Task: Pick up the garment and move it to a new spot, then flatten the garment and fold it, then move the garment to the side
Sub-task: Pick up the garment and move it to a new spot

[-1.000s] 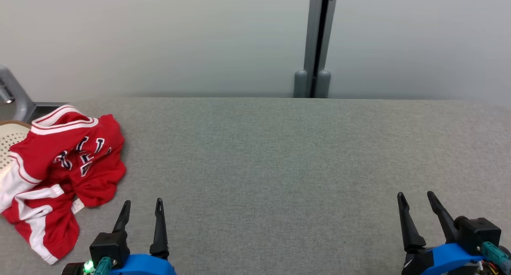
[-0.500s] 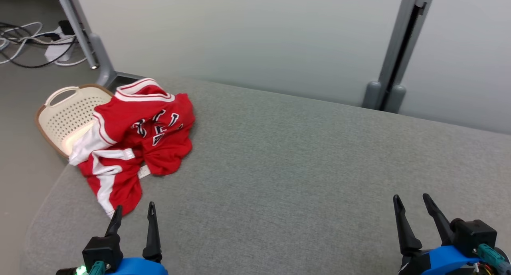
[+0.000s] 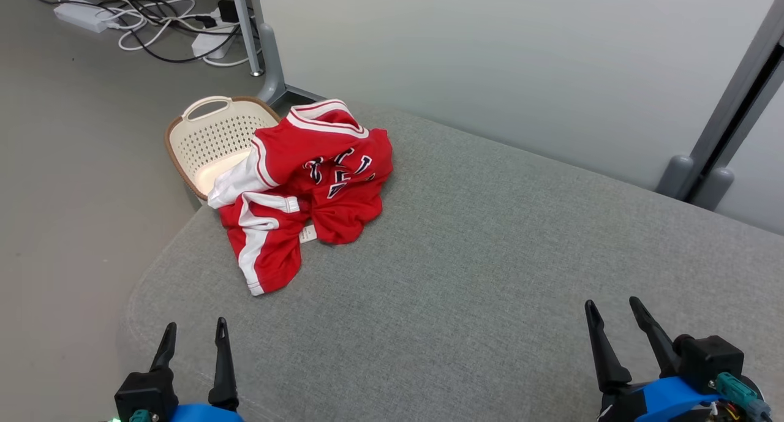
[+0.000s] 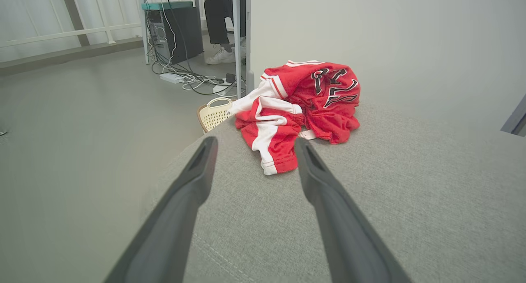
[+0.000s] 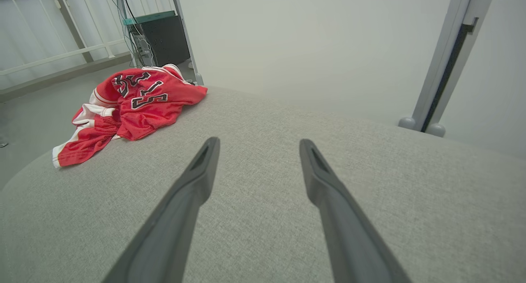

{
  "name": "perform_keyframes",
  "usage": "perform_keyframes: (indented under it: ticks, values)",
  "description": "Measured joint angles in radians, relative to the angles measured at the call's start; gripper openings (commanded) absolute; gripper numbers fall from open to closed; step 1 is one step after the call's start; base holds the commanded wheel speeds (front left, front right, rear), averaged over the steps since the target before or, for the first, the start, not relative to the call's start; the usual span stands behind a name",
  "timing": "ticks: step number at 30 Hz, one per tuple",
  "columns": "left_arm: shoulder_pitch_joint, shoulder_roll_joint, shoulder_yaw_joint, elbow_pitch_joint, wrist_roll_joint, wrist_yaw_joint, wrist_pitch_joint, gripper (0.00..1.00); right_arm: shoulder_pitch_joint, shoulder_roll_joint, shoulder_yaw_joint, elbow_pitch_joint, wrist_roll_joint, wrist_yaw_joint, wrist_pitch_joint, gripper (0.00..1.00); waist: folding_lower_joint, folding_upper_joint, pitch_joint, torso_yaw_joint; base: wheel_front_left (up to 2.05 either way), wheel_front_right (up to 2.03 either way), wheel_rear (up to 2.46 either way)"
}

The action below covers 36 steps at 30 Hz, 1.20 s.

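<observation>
Garment (image 3: 318,183) ahead of left end effector (image 3: 195,323), untouched | right end effector (image 3: 611,301) far | both wide

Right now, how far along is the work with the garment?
Nothing looks done yet: the red garment lies crumpled at the far left corner of the grey surface, by the basket. Nothing is in hand: the left gripper and the right gripper are open, empty, apart from it. Left: pick up, move, flatten, fold, set aside.
</observation>
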<state>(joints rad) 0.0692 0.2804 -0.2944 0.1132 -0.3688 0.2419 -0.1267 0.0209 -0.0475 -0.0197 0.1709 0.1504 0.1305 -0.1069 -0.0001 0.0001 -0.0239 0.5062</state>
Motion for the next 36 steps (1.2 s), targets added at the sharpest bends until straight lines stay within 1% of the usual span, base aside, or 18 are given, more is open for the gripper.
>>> perform_keyframes:
  ticks: [11,16,18,20,26,31,36]
  values:
    - [0.012,0.003,0.0,-0.014,-0.008,0.01,-0.005,1.0,-0.017,0.0,0.008,0.008,-0.009,0.0,0.001,1.0,0.0,0.0,0.022,0.011,0.0,0.0,0.0]
    - [-0.007,0.003,-0.006,-0.031,-0.028,0.003,0.038,1.0,-0.015,0.0,0.001,0.012,-0.001,0.0,-0.002,1.0,0.0,-0.0001,0.024,0.009,0.0,0.0,0.0]
    - [-0.047,0.006,-0.001,-0.04,-0.05,-0.015,0.075,1.0,-0.012,0.0,-0.005,0.008,0.001,0.0,-0.002,1.0,0.0,0.0,0.028,0.008,0.0,0.0,0.0]
    - [-0.095,0.019,0.006,-0.047,-0.084,-0.036,0.14,1.0,-0.014,0.0,-0.004,-0.002,-0.001,0.0,-0.001,1.0,0.0,0.0,0.037,0.002,0.0,0.0,0.0]
    - [-0.308,0.095,0.04,-0.034,-0.138,-0.107,0.298,1.0,-0.043,0.0,-0.007,-0.035,-0.02,0.0,0.009,1.0,0.0001,0.0,0.093,-0.045,0.0,0.0,0.0]
    - [-0.449,0.135,0.105,0.038,-0.249,-0.144,0.439,1.0,-0.071,0.0,0.007,-0.064,-0.04,0.0,0.02,1.0,0.0001,0.0,0.158,-0.102,0.0,0.0,0.0]
    - [-0.559,0.18,0.165,0.106,-0.347,-0.163,0.562,1.0,-0.105,0.0,0.02,-0.093,-0.047,0.0,0.027,1.0,0.0002,0.0,0.236,-0.166,0.0,0.0,0.0]
